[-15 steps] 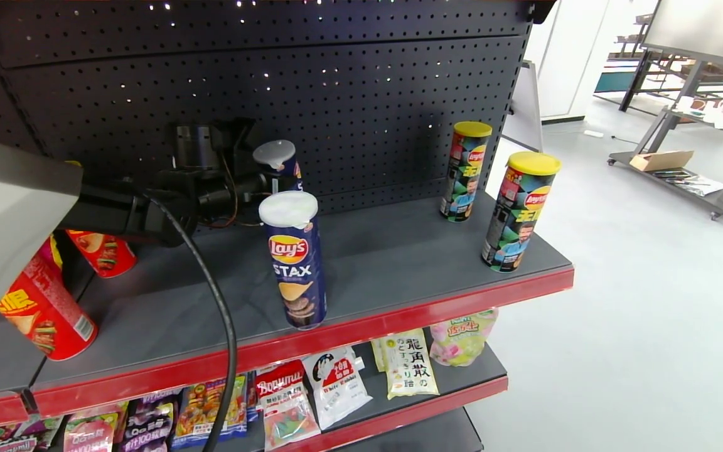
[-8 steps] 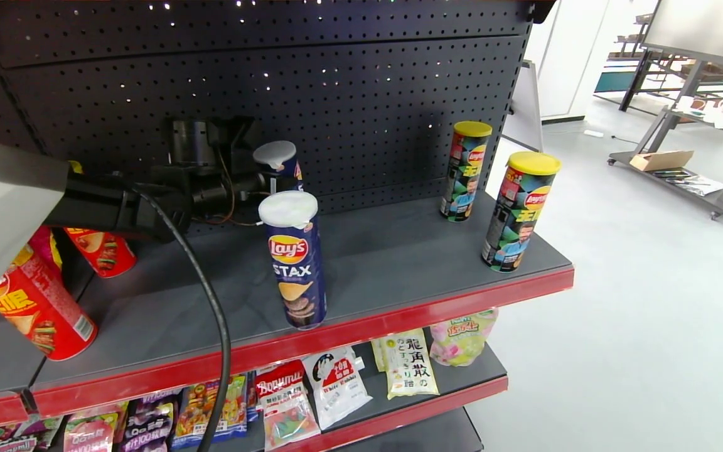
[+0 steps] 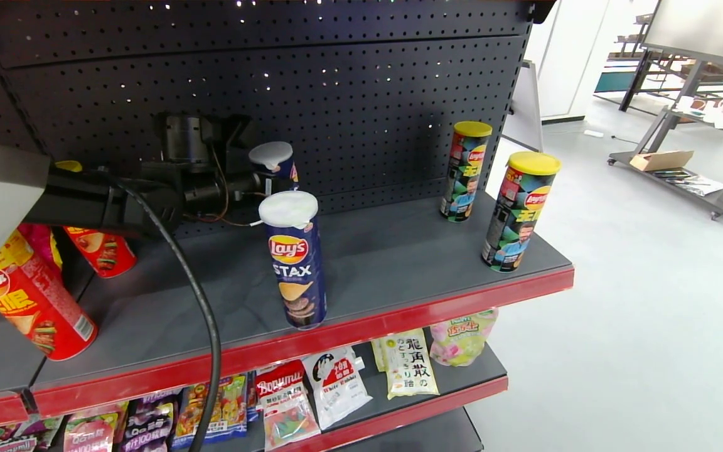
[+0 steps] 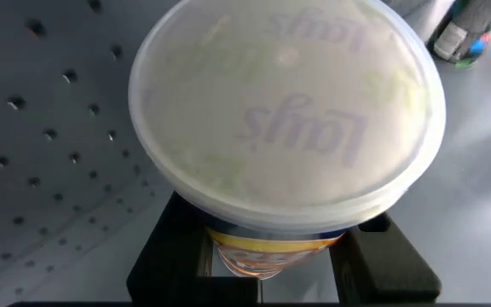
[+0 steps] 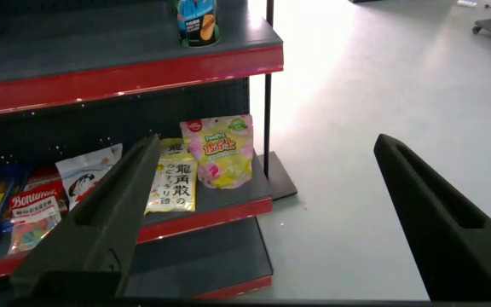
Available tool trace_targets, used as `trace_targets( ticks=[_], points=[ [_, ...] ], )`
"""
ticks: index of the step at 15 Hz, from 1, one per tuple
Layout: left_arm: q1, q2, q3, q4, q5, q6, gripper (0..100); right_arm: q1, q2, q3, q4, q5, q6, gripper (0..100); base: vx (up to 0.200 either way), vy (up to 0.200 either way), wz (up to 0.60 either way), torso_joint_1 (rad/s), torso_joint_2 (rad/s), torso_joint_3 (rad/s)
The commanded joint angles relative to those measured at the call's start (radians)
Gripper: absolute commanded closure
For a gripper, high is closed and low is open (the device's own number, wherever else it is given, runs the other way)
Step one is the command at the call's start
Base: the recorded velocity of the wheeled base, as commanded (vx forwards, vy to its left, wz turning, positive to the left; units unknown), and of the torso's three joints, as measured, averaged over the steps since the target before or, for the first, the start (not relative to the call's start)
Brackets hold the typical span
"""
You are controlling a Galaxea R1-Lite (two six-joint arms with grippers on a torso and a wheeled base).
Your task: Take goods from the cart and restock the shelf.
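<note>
Two white-lidded blue cans [image 3: 292, 270]. Two yellow-lidded cans [image 3: 518, 213]. Two red cans [image 3: 38, 307] for certain, perhaps more behind, half hidden. At least eight snack bags [image 3: 336, 386] on the lower shelf [image 3: 424, 408].

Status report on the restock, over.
Left gripper shut on blue can, at back of shelf by pegboard. Right gripper open, empty. Second blue can standing just in front.

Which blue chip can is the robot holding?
The back blue can, next to the holey wall: the left gripper is shut around it. The front blue can stands free near the shelf edge.
</note>
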Motion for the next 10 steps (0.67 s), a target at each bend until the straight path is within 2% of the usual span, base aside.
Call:
trace_targets(
  ticks=[1, 5, 6, 10],
  points=[
    [0.000, -0.002, -0.001, 0.003, 0.000, 0.001, 100, 0.000, 0.001, 0.000, -0.001, 0.000, 0.000, 0, 0.000, 0.000, 0.00, 0.000, 0.00, 0.000],
    [-0.006, 0.012, -0.001, 0.003, 0.001, 0.001, 100, 0.000, 0.001, 0.000, 0.001, 0.000, 0.000, 0, 0.000, 0.000, 0.00, 0.000, 0.00, 0.000],
    [-0.006, 0.013, -0.001, 0.003, 0.001, 0.001, 0, 0.000, 0.001, 0.000, -0.001, 0.000, 0.000, 0, 0.000, 0.000, 0.00, 0.000, 0.00, 0.000],
    [-0.006, 0.007, -0.001, 0.003, 0.003, -0.004, 0, 0.000, 0.001, 0.000, -0.001, 0.000, 0.000, 0, 0.000, 0.000, 0.00, 0.000, 0.00, 0.000]
  ],
)
